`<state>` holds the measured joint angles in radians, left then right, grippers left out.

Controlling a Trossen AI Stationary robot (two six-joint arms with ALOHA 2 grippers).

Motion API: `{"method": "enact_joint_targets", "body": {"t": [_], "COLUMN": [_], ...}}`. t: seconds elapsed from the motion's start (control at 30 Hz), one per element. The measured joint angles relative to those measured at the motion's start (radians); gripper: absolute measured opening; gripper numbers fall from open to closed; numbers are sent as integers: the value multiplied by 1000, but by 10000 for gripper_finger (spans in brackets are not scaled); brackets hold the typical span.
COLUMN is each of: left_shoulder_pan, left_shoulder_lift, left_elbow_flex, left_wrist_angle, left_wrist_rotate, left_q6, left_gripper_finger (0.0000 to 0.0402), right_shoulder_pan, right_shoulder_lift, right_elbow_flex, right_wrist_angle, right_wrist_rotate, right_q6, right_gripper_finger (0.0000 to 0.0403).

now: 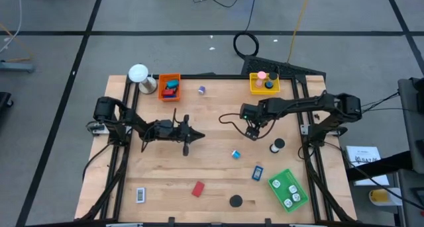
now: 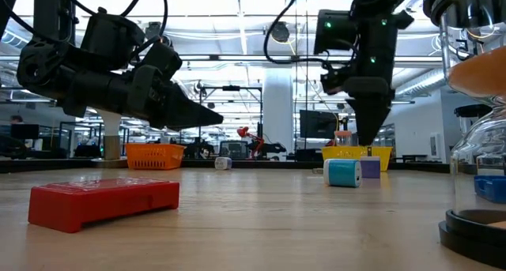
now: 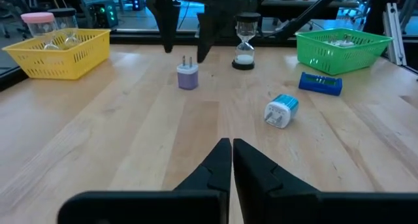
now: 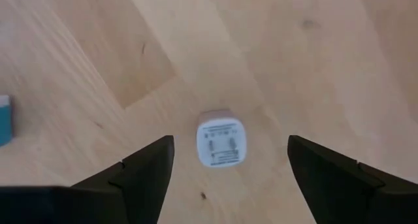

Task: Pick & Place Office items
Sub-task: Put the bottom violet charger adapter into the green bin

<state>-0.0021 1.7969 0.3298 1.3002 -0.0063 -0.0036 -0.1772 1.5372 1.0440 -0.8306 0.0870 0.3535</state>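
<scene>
Office items lie scattered over your wooden table (image 1: 165,167), and you can read the scene from the biggest pieces down. The right arm reaches in from the right edge toward the table's middle, and its gripper (image 4: 228,160) hangs with fingers spread wide, directly above a small purple-and-white plug adapter (image 4: 222,145) standing on the wood; the fingers sit either side of it without touching. The left arm stretches along the left-centre of the table, its gripper (image 3: 231,160) pressed together and held above the surface, pointing toward the right.

Three baskets sit at the edges: a green one (image 1: 289,190) near the front right corner with white pieces inside, an orange one (image 1: 169,87) at the back left holding red and blue pieces, and a yellow one (image 1: 264,83) at the back right holding pink and black pieces.

Among the loose things, you have a red block (image 1: 197,188) near the front centre, a blue rectangle (image 1: 257,173) just left of the green basket, and a black-and-white rectangle (image 1: 140,195) at the front left. A blue-and-white adapter (image 1: 235,154) lies on its side between the grippers and the front. A black disc (image 1: 236,201) rests at the front edge. What looks like an hourglass (image 1: 277,145) stands right of the right gripper, though from above it reads only as a black-and-white circle.
</scene>
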Motion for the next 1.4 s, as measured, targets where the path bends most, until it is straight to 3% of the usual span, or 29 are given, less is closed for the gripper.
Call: {"method": "enact_joint_targets", "body": {"t": [0.4,0.9,1.03,1.2,1.4], "left_shoulder_pan": [0,0,0,0,0], "left_shoulder_lift": [0,0,0,0,0], "left_elbow_flex": [0,0,0,0,0], "left_wrist_angle": [-4,-10,-10,-10,-10], "left_wrist_rotate": [-2,-2,-2,-3,-3], "left_q6": [0,3,5,5,6], "left_gripper_finger": [21,21,21,21,21], "right_shoulder_pan": [2,2,2,31,164], "right_shoulder_lift": [0,-1,-7,-73,-189], "right_elbow_flex": [-130,-194,-194,-147,-23], "right_wrist_angle": [183,293,294,219,-2], "right_wrist_rotate": [-39,-38,-37,-37,-24], "right_q6": [-63,-81,-79,19,268], "right_gripper_finger": [270,142,133,137,136]}}
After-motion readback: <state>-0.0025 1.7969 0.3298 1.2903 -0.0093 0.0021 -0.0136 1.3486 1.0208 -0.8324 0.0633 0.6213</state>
